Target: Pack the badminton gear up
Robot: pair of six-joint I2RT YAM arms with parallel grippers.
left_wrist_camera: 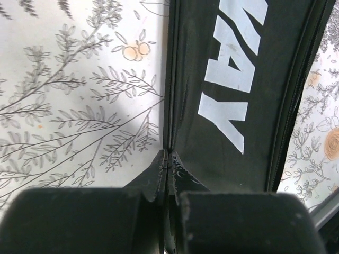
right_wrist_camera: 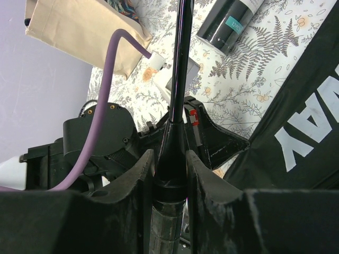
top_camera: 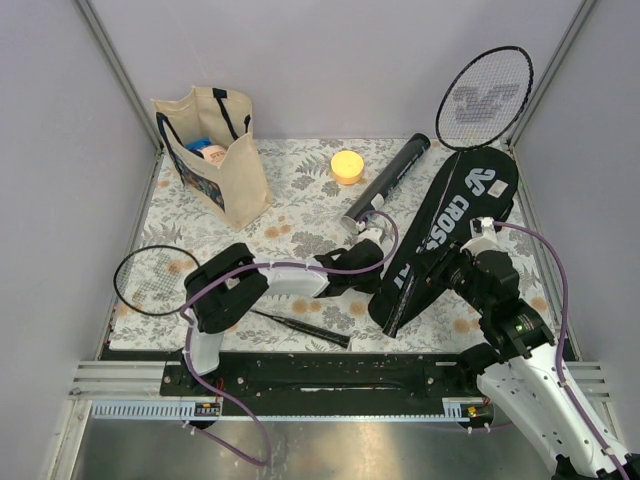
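Note:
The black "CROSSWAY" cover (top_camera: 450,235) lies on the right of the table. My left gripper (top_camera: 380,266) is shut on its left edge; in the left wrist view the fingertips (left_wrist_camera: 162,168) pinch the cover's rim (left_wrist_camera: 222,79). My right gripper (top_camera: 472,232) is over the cover, shut on the handle cone of a black racket (right_wrist_camera: 179,69), whose head (top_camera: 485,97) stands raised at the back right. The second racket (top_camera: 155,280) lies at the front left. The black tube (top_camera: 388,180) lies behind the left gripper. No shuttlecocks show.
A beige tote bag (top_camera: 212,155) stands at the back left with items inside. A yellow round object (top_camera: 347,166) sits beside the tube. Grey walls close in the table on three sides. The right wrist view shows the tube (right_wrist_camera: 230,21) and bag (right_wrist_camera: 79,32).

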